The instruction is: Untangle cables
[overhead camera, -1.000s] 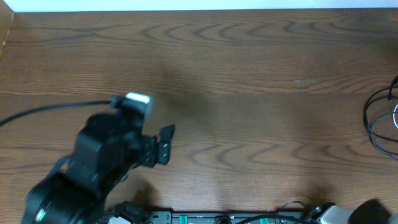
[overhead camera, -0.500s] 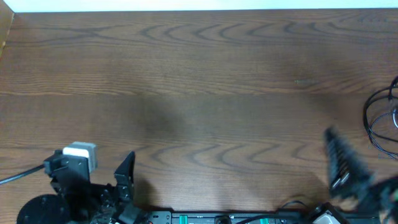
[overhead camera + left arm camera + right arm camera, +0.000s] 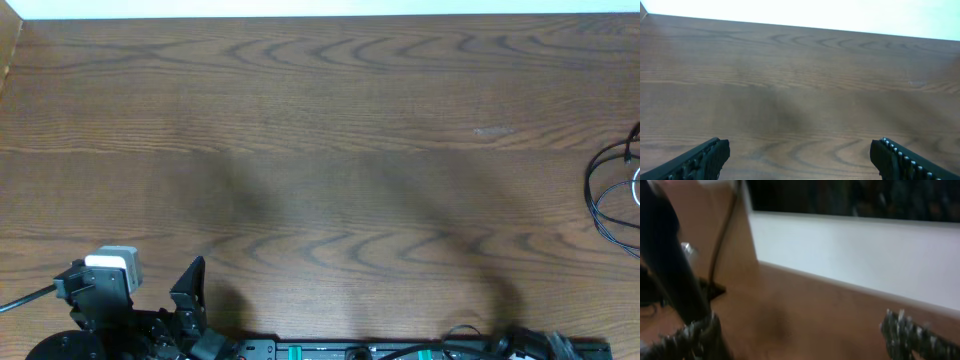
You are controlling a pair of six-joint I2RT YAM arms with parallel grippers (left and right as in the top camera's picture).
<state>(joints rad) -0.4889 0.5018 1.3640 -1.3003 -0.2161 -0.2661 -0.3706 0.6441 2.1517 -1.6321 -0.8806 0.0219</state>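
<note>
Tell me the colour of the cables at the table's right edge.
The cables are mostly black, with one whitish strand. They show best in the overhead view.

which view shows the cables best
Overhead: the cables show as thin black loops at the table's right edge, cut off by the frame. The left wrist view shows only bare wood, no cables. The right wrist view is too blurred to pick them out.

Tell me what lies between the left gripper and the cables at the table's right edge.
Only bare wooden table. The overhead view shows nothing lying on the stretch from the left gripper to the cables.
</note>
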